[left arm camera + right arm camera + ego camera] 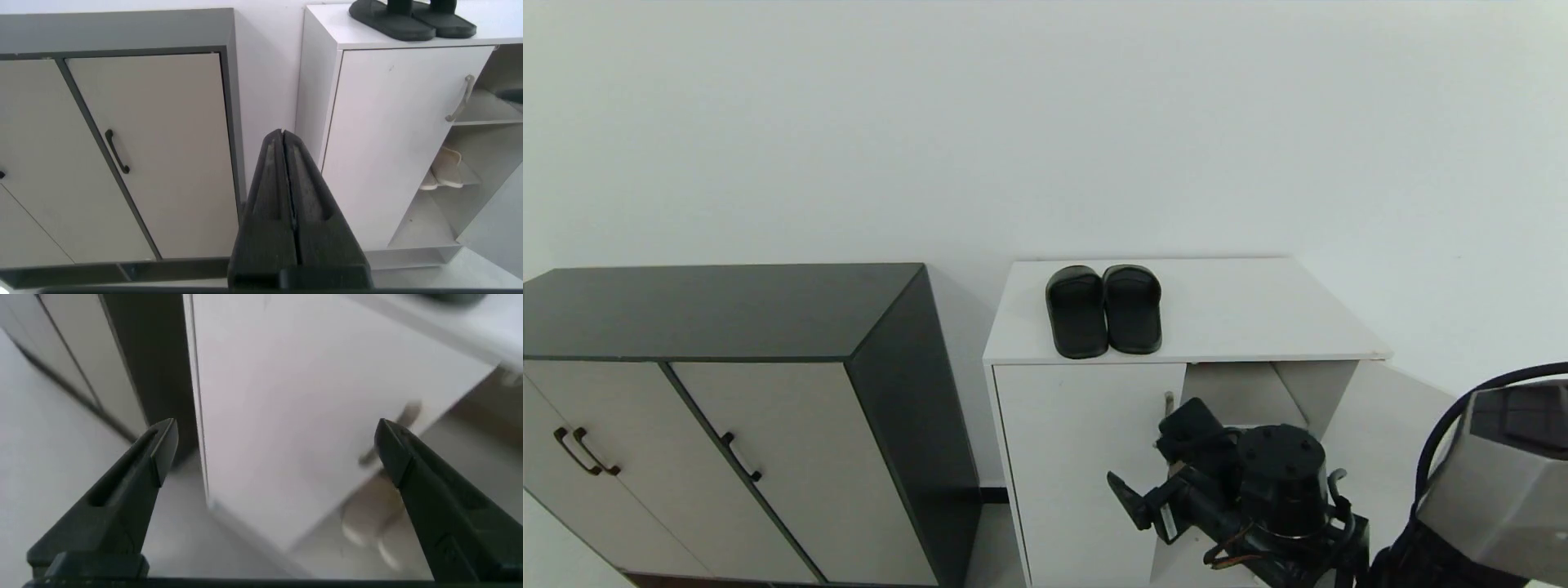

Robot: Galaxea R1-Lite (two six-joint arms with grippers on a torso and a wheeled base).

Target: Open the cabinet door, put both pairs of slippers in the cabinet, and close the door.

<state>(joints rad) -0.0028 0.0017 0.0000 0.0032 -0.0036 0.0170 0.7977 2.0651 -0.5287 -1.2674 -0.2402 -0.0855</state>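
Observation:
A pair of black slippers (1104, 310) lies on top of the white cabinet (1241, 314), also seen as black slippers (413, 16) in the left wrist view. The cabinet's left door (1086, 457) is shut, with its handle (1168, 402) at the inner edge. The right half (1241, 392) stands open, showing shelves. A pale pair of slippers (445, 167) rests on an inner shelf, also pale slippers (368, 527). My right gripper (1156, 482) hangs open in front of the shut door, near the handle (392, 433). My left gripper (282, 204) is shut on nothing, low and back from the cabinets.
A dark cabinet (719, 310) with pale doors and black handles (739, 457) stands to the left of the white one, with a narrow gap between them. A white wall runs behind both. Open floor lies in front.

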